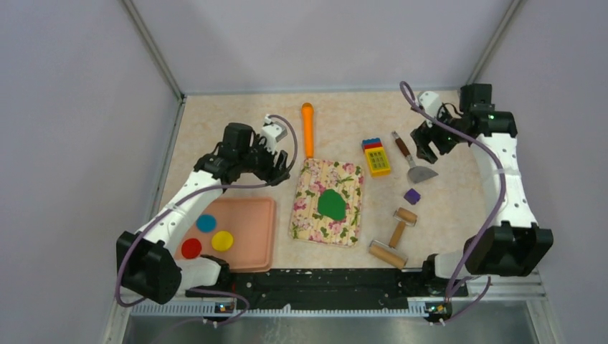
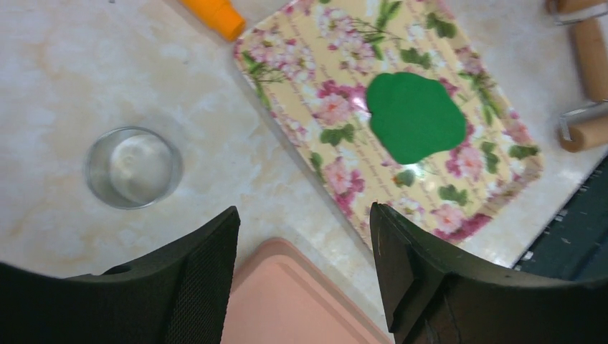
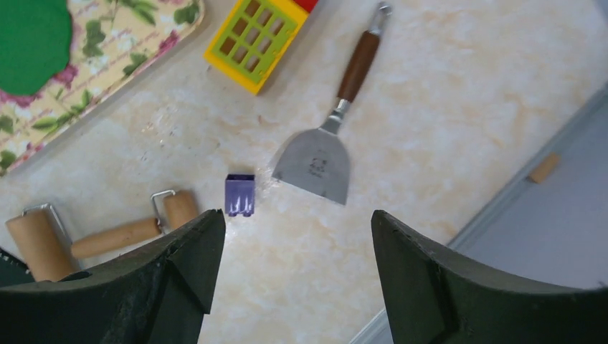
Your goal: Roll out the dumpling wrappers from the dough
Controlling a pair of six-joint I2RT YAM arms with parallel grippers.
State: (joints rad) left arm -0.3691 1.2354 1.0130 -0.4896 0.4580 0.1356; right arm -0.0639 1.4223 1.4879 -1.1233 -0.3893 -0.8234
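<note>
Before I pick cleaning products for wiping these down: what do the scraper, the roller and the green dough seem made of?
The scraper: dull grey blade with a sheen, likely steel; glossy brown handle, probably varnished wood. The roller: pale matte drums and handle, seemingly bare wood, on thin wire brackets. The dough: uniform matte green, soft lobed edge, looks like modelling clay.

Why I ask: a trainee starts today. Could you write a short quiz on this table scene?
1. True or false: the green dough lies on the floral mat.
2. How many coloured discs lie on the pink tray? A two, B three, C five.
3. Fill in: the purple block sits between the scraper and the wooden ____.
Key: 1 true; 2 B; 3 roller.
</note>
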